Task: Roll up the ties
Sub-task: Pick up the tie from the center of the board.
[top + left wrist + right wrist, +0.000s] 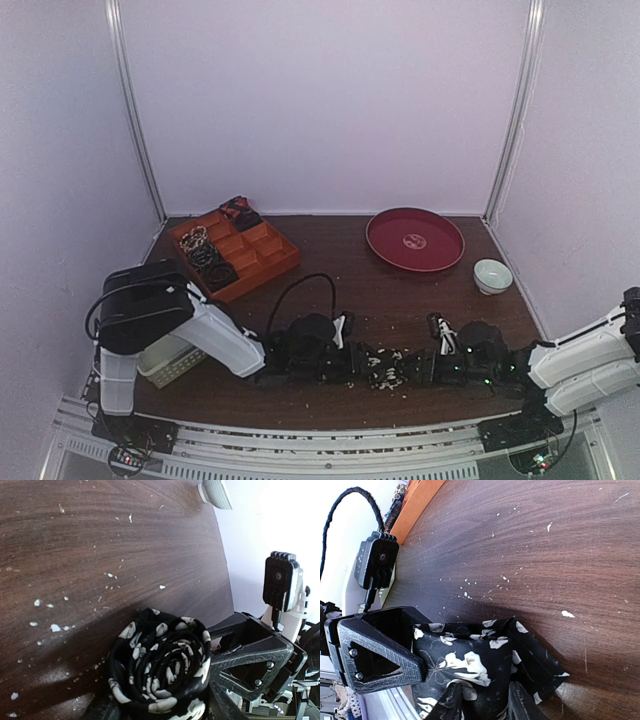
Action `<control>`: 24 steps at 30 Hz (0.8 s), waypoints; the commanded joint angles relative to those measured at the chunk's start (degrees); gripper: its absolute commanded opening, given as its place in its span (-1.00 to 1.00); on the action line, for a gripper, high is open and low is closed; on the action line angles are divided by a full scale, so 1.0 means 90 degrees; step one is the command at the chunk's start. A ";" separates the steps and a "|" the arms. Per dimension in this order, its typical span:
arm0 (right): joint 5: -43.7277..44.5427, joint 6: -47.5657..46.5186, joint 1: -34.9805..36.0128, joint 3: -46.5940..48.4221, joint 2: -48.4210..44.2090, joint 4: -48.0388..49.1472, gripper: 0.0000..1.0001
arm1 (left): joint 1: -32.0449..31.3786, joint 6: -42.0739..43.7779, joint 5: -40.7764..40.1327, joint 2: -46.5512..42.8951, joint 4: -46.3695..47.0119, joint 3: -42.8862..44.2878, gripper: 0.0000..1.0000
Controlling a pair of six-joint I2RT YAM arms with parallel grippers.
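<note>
A dark brown wood table (340,290) stands inside pale lilac walls (320,100). White flecks (52,628) are scattered over the wood.

There is one orange tray (262,250), one red plate (415,240) well to the tray's right, and one white bowl (492,275) further right of the tray than the plate. One white basket (170,365) sits near the tray, on its front side at the table edge. Two arms are in view. The tray holds what look like four coils (205,255), one of them reddish at its rear corner. One tie (160,675) lies loose on the table.

That tie is in front of the tray and to its right, near the table's front edge, between the left gripper (355,363) and the right gripper (428,368). It is black with white flower-like marks. From the left wrist it shows as a tight spiral coil, and from the right wrist as folded cloth with a loose flap.

The right fingers (451,702) are partly apart, with the cloth pinched between them. The left fingers are almost hidden under the coil, so I cannot tell their grip.
</note>
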 commanded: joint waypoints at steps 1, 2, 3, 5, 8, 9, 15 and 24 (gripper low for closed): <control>0.0116 -0.0080 0.0019 -0.0012 -0.0124 -0.0686 -0.32 | -0.0066 -0.0061 0.0147 0.0199 -0.0231 0.0184 0.04; 0.0107 -0.0091 0.0018 0.0012 -0.0181 -0.0756 -0.31 | -0.0066 -0.0088 0.0164 0.0219 -0.0224 0.0180 0.04; 0.0102 -0.0101 0.0019 0.0033 -0.0231 -0.0834 -0.30 | -0.0074 -0.0109 0.0196 0.0230 -0.0200 0.0181 0.04; 0.0057 -0.0121 0.0024 0.0084 -0.0286 -0.0983 -0.30 | -0.0076 -0.0233 0.0270 0.0237 -0.0016 0.0128 0.09; -0.0108 -0.0079 0.0025 -0.0033 -0.0253 -0.0793 -0.30 | -0.0076 -0.0453 0.0468 0.0218 0.0329 0.0038 0.20; -0.0152 -0.0053 0.0026 -0.0090 -0.0238 -0.0734 -0.30 | -0.0076 -0.0446 0.0508 0.0217 0.0268 0.0084 0.23; -0.0115 0.0045 0.0019 -0.0282 -0.0292 -0.0636 -0.32 | -0.0088 -0.0799 0.0772 0.0346 0.0700 -0.0069 0.24; -0.0085 0.0061 0.0025 -0.0233 -0.0350 -0.0634 -0.33 | -0.0077 -0.0555 0.0881 0.0644 0.0912 0.0165 -0.06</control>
